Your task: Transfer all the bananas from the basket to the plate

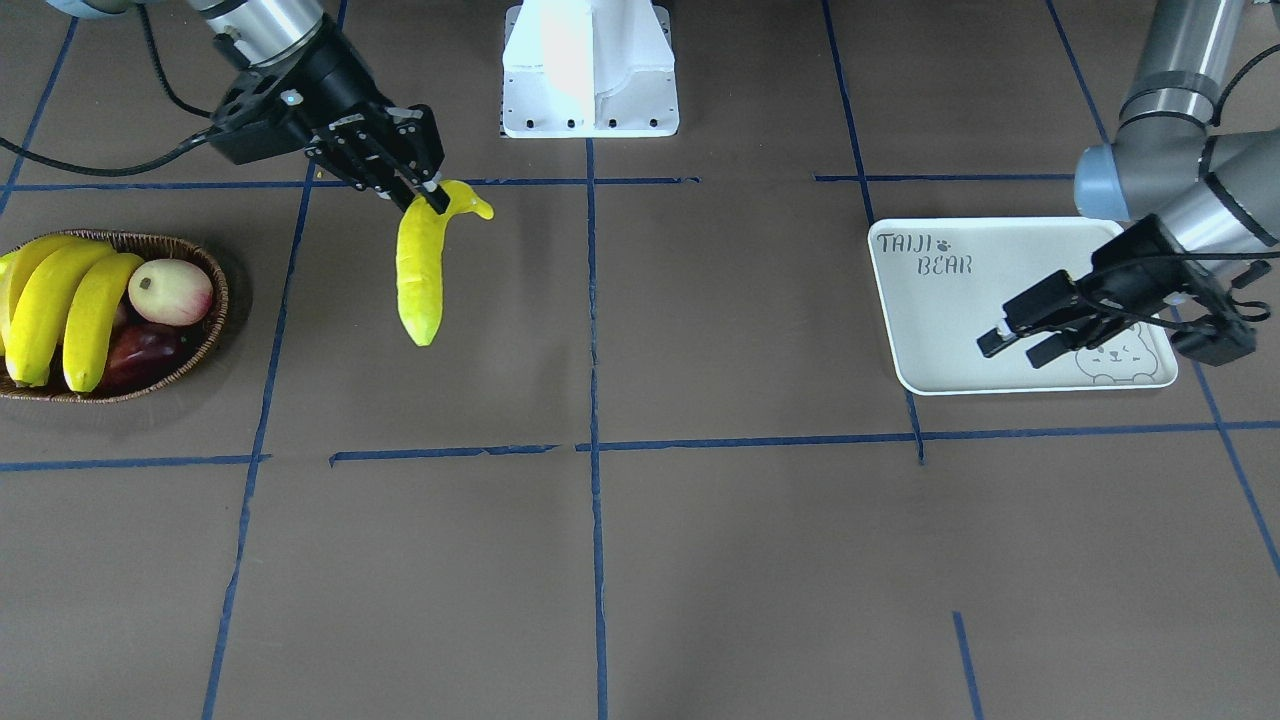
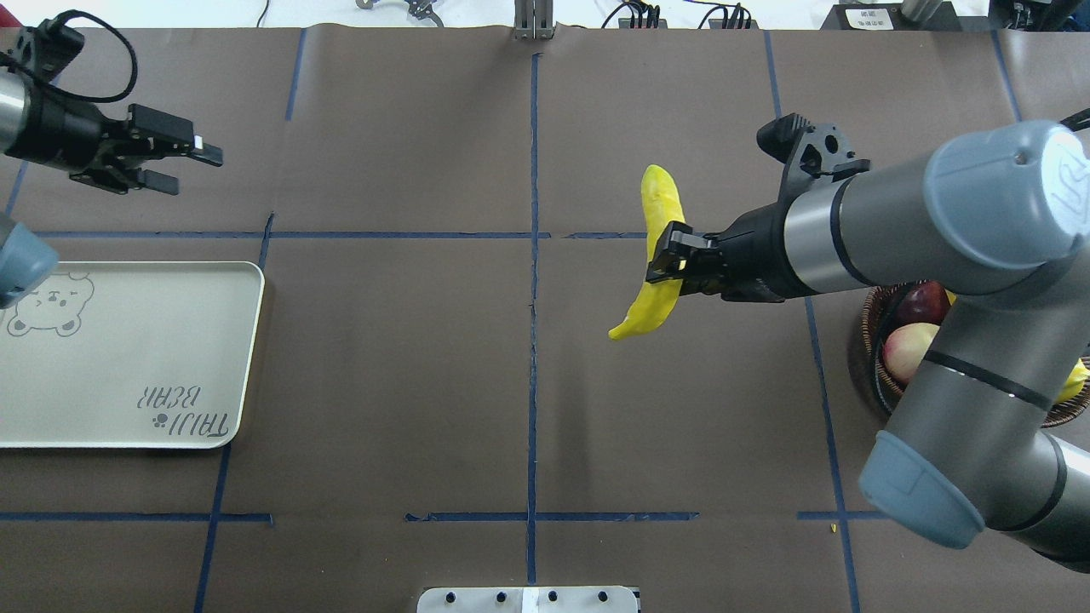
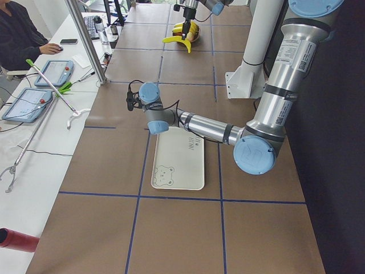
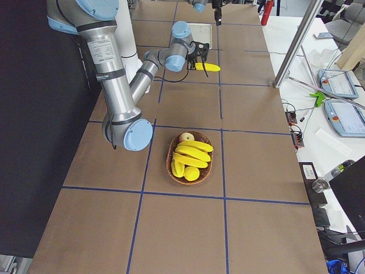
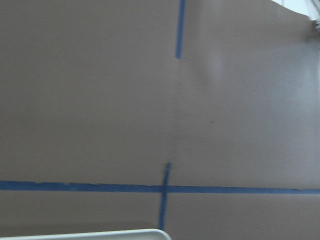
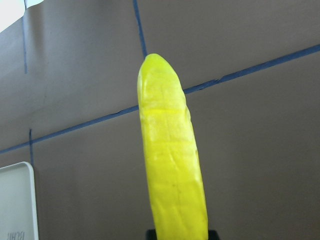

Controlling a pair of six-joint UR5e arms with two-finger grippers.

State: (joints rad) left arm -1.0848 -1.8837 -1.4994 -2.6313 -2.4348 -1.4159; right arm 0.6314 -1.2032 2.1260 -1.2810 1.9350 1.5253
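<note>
My right gripper (image 1: 432,195) is shut on the stem end of a yellow banana (image 1: 420,270), which hangs in the air over the brown table, between the basket and the table's middle. From above, the banana (image 2: 662,213) crosses the right gripper (image 2: 668,255); the right wrist view shows it running up the middle of the frame (image 6: 170,165). More bananas (image 1: 60,310) lie in the wicker basket (image 1: 205,270). The white plate (image 1: 940,320) with "TAIJI BEAR" has nothing on it. My left gripper (image 1: 1015,348) is open and holds nothing; it hovers by the plate (image 2: 128,366), past the plate's far edge seen from above (image 2: 192,166).
The basket also holds a pink-cream round fruit (image 1: 170,290) and a dark red fruit (image 1: 140,355). The white robot base (image 1: 590,70) stands at the table's robot side. Blue tape lines grid the brown surface. A person (image 3: 17,34) sits at a side bench with tablets.
</note>
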